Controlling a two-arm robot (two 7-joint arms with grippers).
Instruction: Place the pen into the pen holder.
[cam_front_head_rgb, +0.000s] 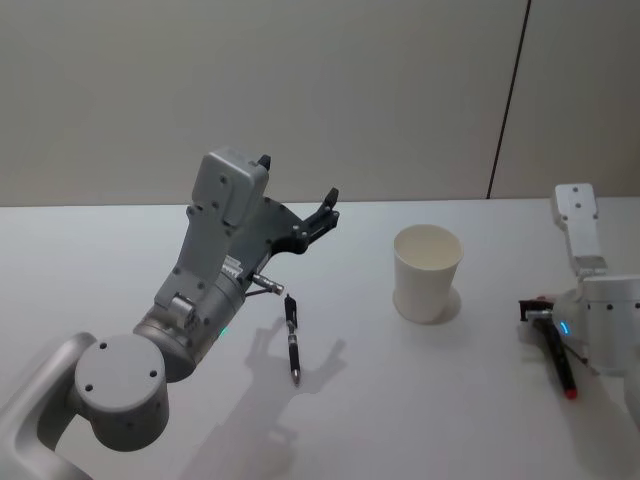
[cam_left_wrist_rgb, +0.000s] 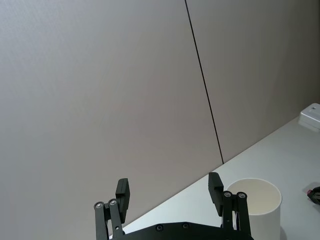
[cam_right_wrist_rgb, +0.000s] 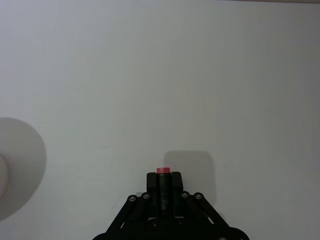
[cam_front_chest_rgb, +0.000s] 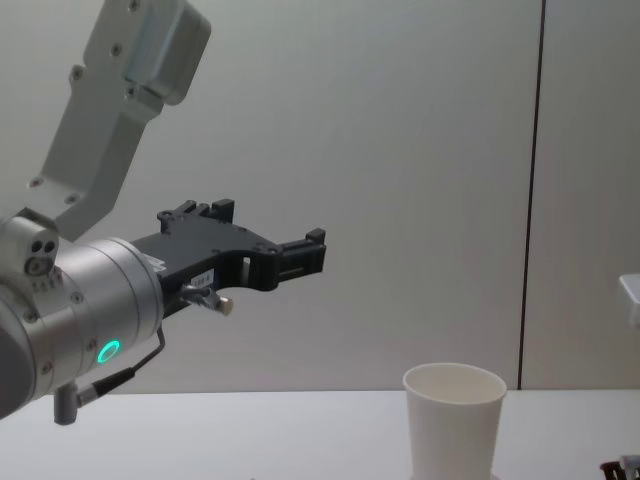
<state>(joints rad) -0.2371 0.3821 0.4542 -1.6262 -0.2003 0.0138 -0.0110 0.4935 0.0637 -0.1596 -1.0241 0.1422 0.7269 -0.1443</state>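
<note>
The pen (cam_front_head_rgb: 558, 362), black with a red tip, is held low over the table at the right, and my right gripper (cam_front_head_rgb: 538, 315) is shut on it. In the right wrist view its red end (cam_right_wrist_rgb: 162, 171) pokes out between the shut fingers (cam_right_wrist_rgb: 172, 181). The pen holder, a white paper cup (cam_front_head_rgb: 428, 272), stands upright left of that gripper, also in the chest view (cam_front_chest_rgb: 452, 415) and the left wrist view (cam_left_wrist_rgb: 254, 200). My left gripper (cam_front_head_rgb: 325, 212) is raised in the air left of the cup, open and empty (cam_left_wrist_rgb: 169, 192) (cam_front_chest_rgb: 300, 255).
A second black pen (cam_front_head_rgb: 292, 340) lies flat on the white table (cam_front_head_rgb: 430, 420) below the left arm. The white part at the far right is my right arm. A grey wall with a dark seam stands behind the table.
</note>
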